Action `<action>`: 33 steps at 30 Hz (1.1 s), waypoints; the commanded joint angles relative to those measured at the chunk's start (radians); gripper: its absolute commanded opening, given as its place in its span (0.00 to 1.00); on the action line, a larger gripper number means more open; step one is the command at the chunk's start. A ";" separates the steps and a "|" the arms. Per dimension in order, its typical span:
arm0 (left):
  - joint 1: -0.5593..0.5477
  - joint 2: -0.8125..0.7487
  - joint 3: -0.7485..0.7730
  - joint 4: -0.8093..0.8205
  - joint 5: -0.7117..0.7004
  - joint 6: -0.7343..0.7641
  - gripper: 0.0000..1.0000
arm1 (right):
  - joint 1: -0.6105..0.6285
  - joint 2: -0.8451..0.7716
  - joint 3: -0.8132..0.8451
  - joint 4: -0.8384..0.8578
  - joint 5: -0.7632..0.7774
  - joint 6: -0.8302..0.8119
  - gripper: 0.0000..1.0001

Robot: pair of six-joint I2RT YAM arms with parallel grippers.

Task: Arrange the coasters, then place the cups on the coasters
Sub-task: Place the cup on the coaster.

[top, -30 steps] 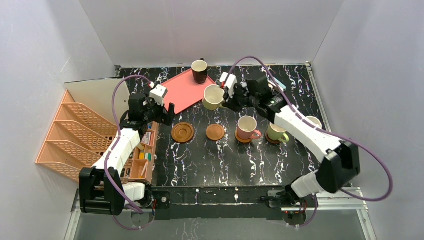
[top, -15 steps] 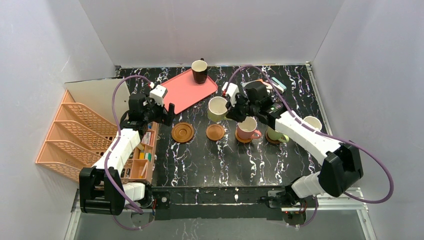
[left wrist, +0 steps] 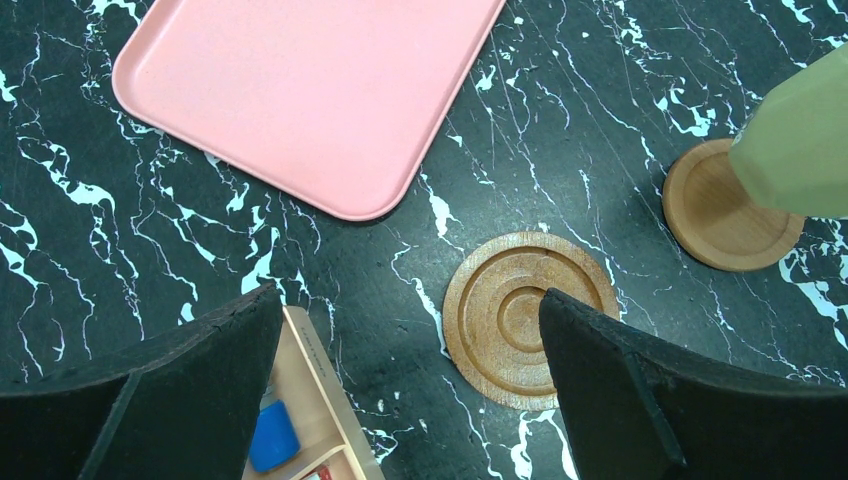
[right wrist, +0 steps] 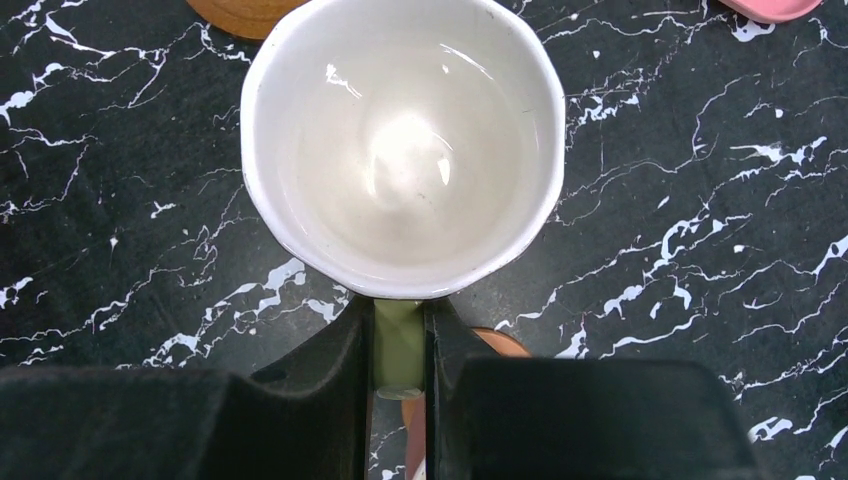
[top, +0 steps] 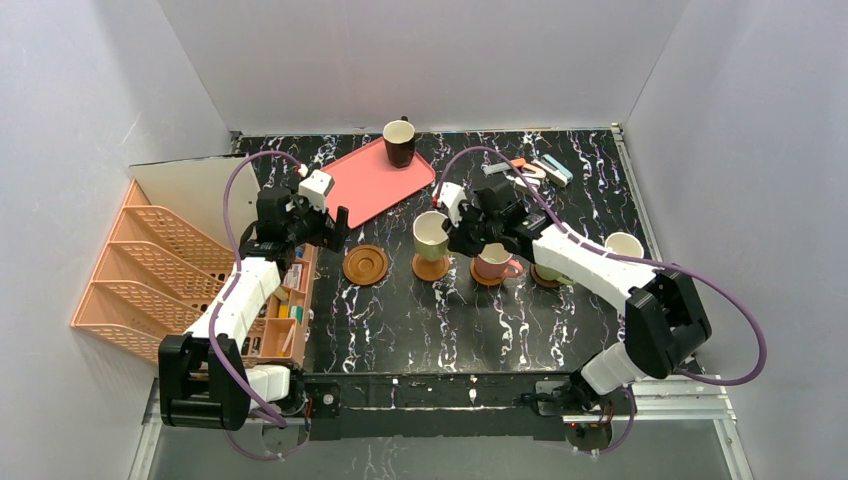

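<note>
Yellow-green ceramic mug (top: 431, 232) (right wrist: 400, 150) (left wrist: 795, 150): upright with its cream inside facing up, directly ahead of the right pincer's fingertips and carried by its handle.
Right pincer (top: 452, 232) (right wrist: 400, 350): jaws narrow, one finger clamped on each side of the mug's handle.
Plain orange-brown round coaster (top: 431, 266) (left wrist: 725, 215): on the table directly under the carried mug, just below and ahead of the right pincer. It cannot be told whether the mug's base touches it.
Left pincer (top: 335, 222) (left wrist: 408, 300): jaws wide apart with nothing between them, raised above the black white-veined table (top: 420, 320).
Ringed brown wooden coaster (top: 365, 264) (left wrist: 530, 320): flat on the table below the left pincer, nearer its right finger, which hides the coaster's near edge. Nothing stands on it.
Pink rectangular tray (top: 375, 185) (left wrist: 300, 90): ahead of the left pincer, its near corner just beyond the fingertips.
Dark brown mug (top: 399, 142): upright on the tray's far corner, well beyond both pincers.
Pink mug (top: 494, 258): stands on a brown coaster (top: 487, 277) just to the right of the right pincer, beneath its wrist.
Cream mug (top: 625, 244): well to the right of the right pincer, past the forearm. What it stands on cannot be told.
</note>
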 commanded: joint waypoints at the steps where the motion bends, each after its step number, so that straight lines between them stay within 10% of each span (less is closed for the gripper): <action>1: 0.008 0.000 -0.008 0.005 0.014 0.004 0.98 | 0.007 -0.004 0.012 0.140 -0.008 0.001 0.01; 33: 0.014 -0.004 -0.009 0.001 0.025 0.008 0.98 | 0.012 0.053 -0.013 0.135 -0.055 -0.035 0.01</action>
